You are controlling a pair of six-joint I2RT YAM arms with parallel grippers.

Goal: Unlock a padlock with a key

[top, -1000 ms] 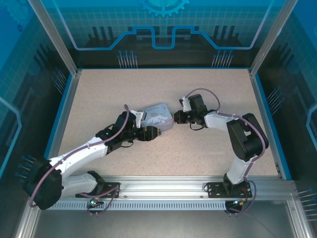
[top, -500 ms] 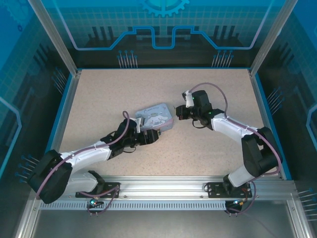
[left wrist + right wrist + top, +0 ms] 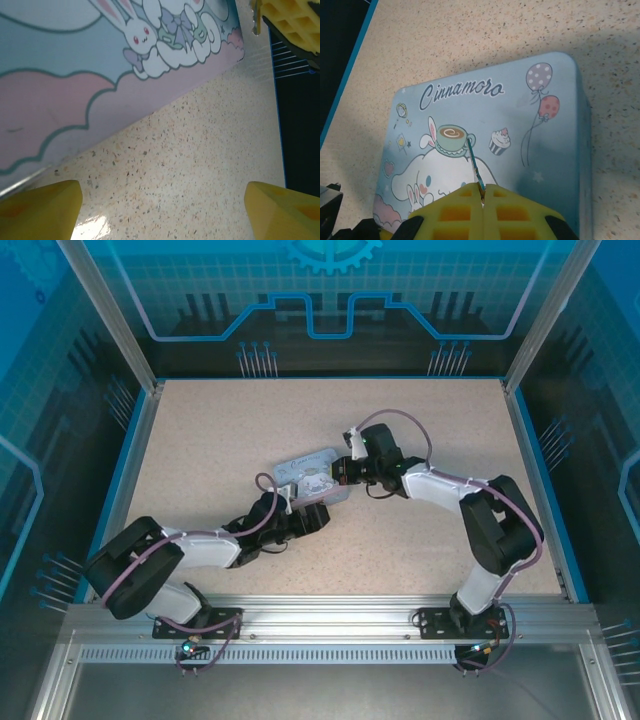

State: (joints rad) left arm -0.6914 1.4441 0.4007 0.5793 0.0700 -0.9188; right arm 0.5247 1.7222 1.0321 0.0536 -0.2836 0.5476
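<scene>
Against a second ago: finds the right gripper (image 3: pixel 345 468) no longer off the right end of the tin (image 3: pixel 312 480) but over that end. Finds the left gripper (image 3: pixel 312 518) drawn back from the tin's near left corner to just off its near edge, arm folded lower and closer to its base. Leaves the tin in much the same spot on the table (image 3: pixel 220 430), lid up.

At the right gripper (image 3: pixel 483 189): pressed together, yellow pads (image 3: pixel 455 212) clamped on the key (image 3: pixel 474 165). Thin shaft sticking out from between the pads, over the cartoon cup printed on the lid of the tin (image 3: pixel 520 150). Cannot tell whether touching the lid or just above it.

At the left gripper (image 3: pixel 160 210): spread wide, yellow fingertips (image 3: pixel 40 205) at the two bottom corners of the wrist view. Holding nothing, with only bare speckled table (image 3: pixel 190 165) between them. Just ahead, the printed face of the tin (image 3: pixel 75 90), its lower edge close by the left-hand fingertip; cannot tell whether touching.
</scene>
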